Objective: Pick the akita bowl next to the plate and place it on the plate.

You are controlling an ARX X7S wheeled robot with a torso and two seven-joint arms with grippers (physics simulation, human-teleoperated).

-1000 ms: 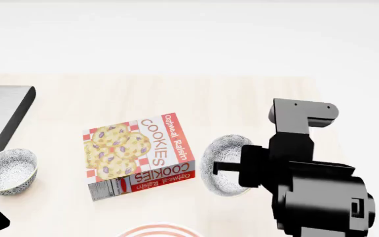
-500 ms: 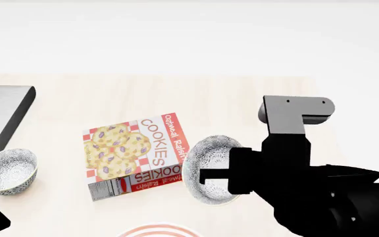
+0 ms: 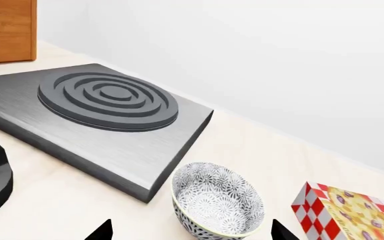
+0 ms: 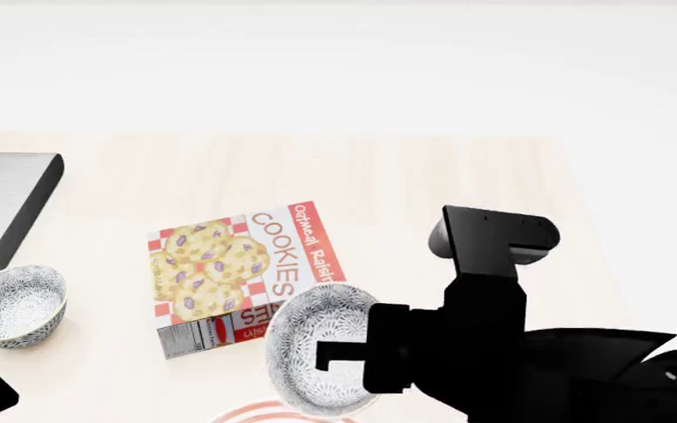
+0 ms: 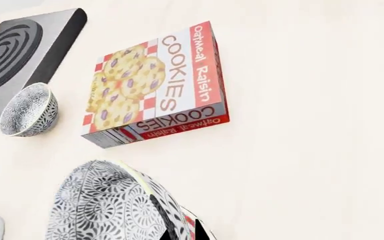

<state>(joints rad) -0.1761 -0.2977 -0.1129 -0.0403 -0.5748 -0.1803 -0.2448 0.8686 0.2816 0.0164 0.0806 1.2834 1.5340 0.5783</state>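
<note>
Gripping the akita bowl (image 4: 321, 357) by its rim, the right end effector (image 4: 336, 359) hung over the plate's (image 4: 244, 412) far edge; the pale surface (image 4: 433, 185) lay open rightward; left end effector open and empty.

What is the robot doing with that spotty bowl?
The right gripper is holding a patterned akita bowl up off the table, tilted, just above the red-ringed plate at the near edge. A cookie box lies flat beside it. A second matching bowl sits near the stove burner, just beyond the idle left gripper.
</note>
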